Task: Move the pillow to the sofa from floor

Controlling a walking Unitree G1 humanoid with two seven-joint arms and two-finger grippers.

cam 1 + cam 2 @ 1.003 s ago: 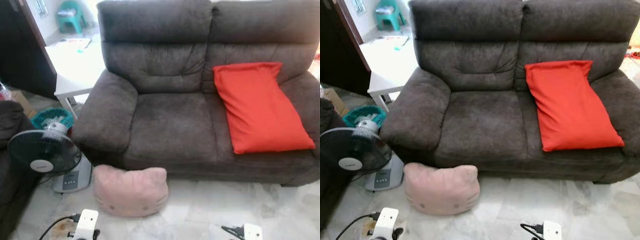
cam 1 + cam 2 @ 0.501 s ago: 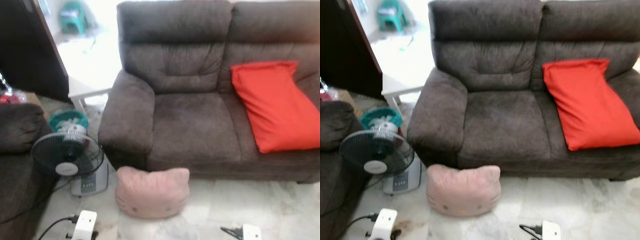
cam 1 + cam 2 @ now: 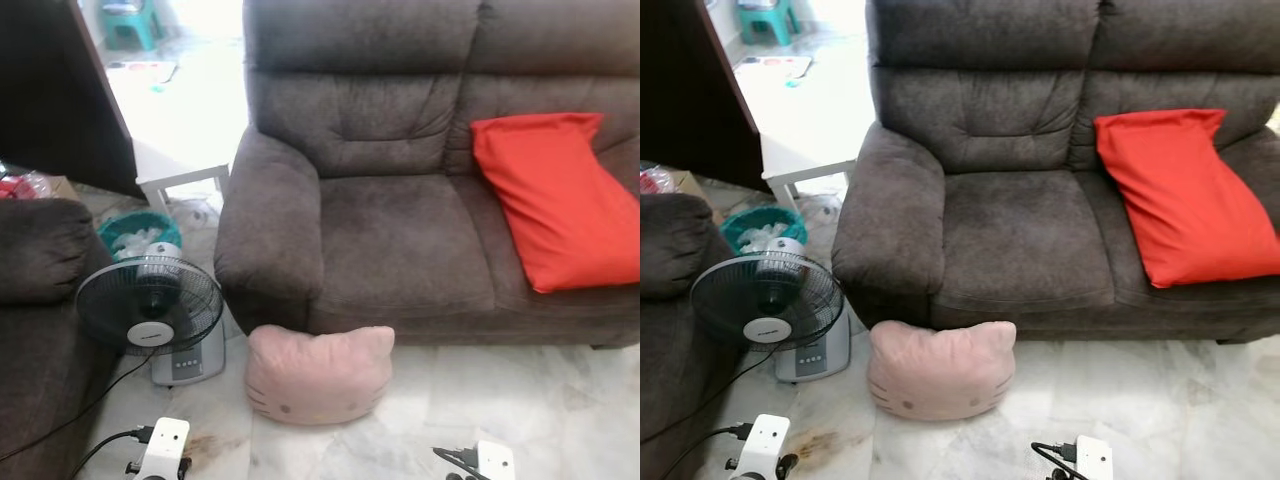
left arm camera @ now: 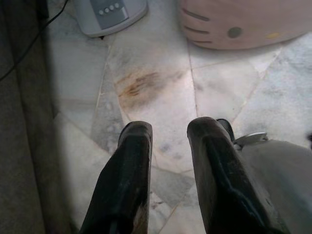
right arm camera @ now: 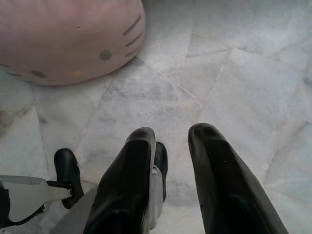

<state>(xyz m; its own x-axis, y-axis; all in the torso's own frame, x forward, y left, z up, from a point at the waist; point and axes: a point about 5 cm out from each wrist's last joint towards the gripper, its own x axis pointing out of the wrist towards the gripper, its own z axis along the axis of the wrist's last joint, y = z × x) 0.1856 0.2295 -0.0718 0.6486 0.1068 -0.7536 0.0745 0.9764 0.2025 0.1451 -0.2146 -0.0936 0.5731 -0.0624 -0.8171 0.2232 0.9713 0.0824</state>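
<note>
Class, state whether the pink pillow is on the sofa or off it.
Off. The pink pillow lies on the marble floor against the sofa base.

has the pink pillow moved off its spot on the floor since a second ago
No. The pink pillow lies on the floor against the sofa front, below the armrest and left seat, as before. The whole picture shifted, so the camera moved.

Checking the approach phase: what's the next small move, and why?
Probably step closer and bring both arms down toward the pink pillow. It lies on the floor against the sofa's front edge, and both the left gripper and right gripper, jaws open, hang over bare tile short of it, holding nothing.
</note>
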